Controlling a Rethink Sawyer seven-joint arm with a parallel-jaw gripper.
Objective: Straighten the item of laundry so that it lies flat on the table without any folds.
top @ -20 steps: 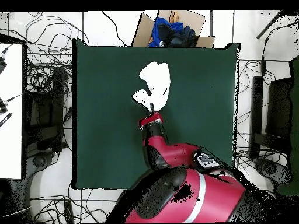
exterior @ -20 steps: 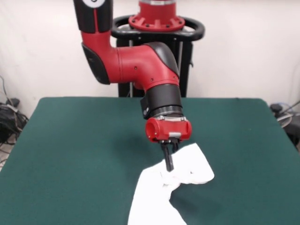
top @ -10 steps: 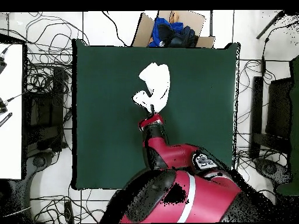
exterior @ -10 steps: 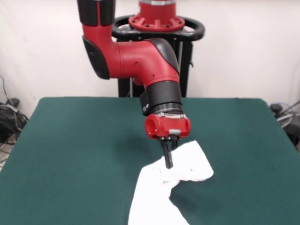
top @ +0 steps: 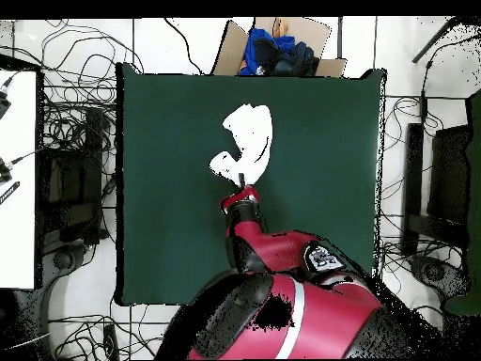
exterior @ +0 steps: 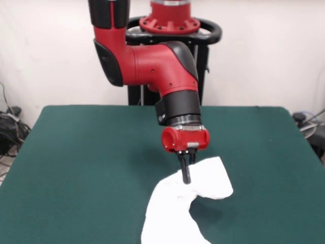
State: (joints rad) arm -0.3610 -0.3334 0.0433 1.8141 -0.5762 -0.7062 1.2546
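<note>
Laundry (exterior: 185,203) is nowhere near flat: it's a bunched, curved white strip on the table (exterior: 81,152), trailing away below the pincer (exterior: 186,178), which looks pinched narrow on an upper fold. Nearly everything remains.

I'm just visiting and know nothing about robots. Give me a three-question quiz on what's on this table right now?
1. True or false: the shirt lies flat, with no folds.
2. Where does the tool meet the shirt? A) on a raised fold B) well clear of it
3. What colour is the table top?

Key:
1. False; it is bunched and curved.
2. A.
3. Dark green.
</note>
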